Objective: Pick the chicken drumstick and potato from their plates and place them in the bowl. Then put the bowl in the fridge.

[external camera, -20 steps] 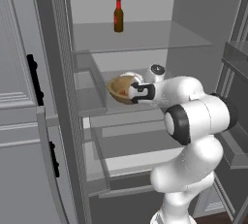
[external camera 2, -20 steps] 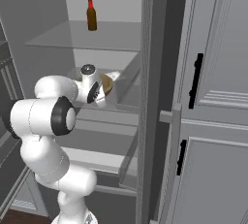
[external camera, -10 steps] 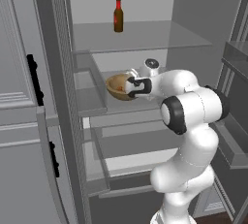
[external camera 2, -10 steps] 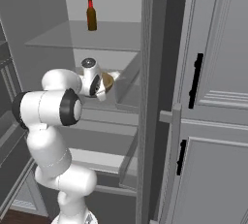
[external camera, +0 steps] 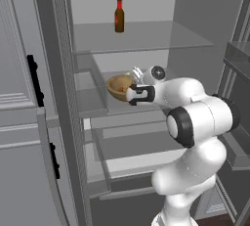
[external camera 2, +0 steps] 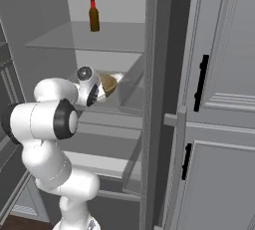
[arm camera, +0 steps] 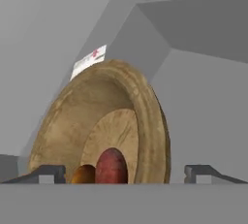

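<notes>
The light-brown wooden bowl (external camera: 118,86) rests on the middle glass shelf (external camera: 146,108) inside the open grey fridge (external camera: 146,5). In the right base view the bowl (external camera 2: 109,84) peeks out behind my wrist. The hand view, rolled sideways, shows the bowl (arm camera: 97,116) close up, with the reddish-brown potato (arm camera: 111,166) and the golden-orange drumstick (arm camera: 83,174) inside. My gripper (arm camera: 125,172) is open, its fingertips (arm camera: 47,172) wide apart on either side of the bowl's near rim. From the left base view the gripper (external camera: 132,94) sits right at that rim. The plates are out of view.
A dark red bottle (external camera: 119,15) stands on the upper shelf, also seen from the right as the bottle (external camera 2: 93,14). The cabinet doors (external camera: 24,122) with black handles are closed at left. Grey cabinets (external camera 2: 219,99) stand to the right. Drawers (external camera: 132,146) lie below the shelf.
My arm still reaches into the fridge, with the bowl in about the same place on the middle shelf. The elbow has barely moved.
</notes>
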Controlling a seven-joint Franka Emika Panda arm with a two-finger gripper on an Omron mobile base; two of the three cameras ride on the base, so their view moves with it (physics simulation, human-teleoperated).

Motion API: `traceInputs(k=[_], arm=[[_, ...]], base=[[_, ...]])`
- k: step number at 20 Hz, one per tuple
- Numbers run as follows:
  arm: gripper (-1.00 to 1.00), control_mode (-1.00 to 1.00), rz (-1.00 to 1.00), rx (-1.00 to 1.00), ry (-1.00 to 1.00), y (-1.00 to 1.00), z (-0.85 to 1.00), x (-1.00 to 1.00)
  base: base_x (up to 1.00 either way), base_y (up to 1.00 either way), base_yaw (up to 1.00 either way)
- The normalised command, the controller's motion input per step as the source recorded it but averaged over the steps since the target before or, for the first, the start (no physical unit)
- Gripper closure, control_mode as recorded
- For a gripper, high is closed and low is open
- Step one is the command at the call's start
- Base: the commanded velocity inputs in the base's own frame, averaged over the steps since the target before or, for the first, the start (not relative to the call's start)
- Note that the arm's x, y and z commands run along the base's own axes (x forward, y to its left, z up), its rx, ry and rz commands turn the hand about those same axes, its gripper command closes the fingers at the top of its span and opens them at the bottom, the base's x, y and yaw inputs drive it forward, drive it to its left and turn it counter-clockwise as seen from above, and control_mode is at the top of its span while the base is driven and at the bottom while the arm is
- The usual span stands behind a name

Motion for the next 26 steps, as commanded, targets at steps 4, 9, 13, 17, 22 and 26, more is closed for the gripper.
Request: traceInputs(k=[4,9,13,17,22,26], arm=[[-1.0,-1.0,0.0,0.06,-0.36,-0.02,0.32,-0.52],[-1.0,-1.0,-0.02,0.07,-0.34,-0.15,0.57,-0.86],[-1.0,-1.0,-0.04,0.08,-0.09,-0.51,0.91,-0.94],[-1.0,-1.0,-0.04,0.0,0.1,-0.27,1.0,-0.77],[-1.0,-1.0,-0.04,0.0,0.2,-0.19,1.0,-0.85],[-1.0,-1.0,-0.01,0.0,0.24,-0.23,1.0,-0.91]], base=[[0.0,0.0,0.0],[0.0,0.0,0.0],[0.0,0.0,0.0],[0.0,0.0,0.0],[0.0,0.0,0.0],[0.0,0.0,0.0]])
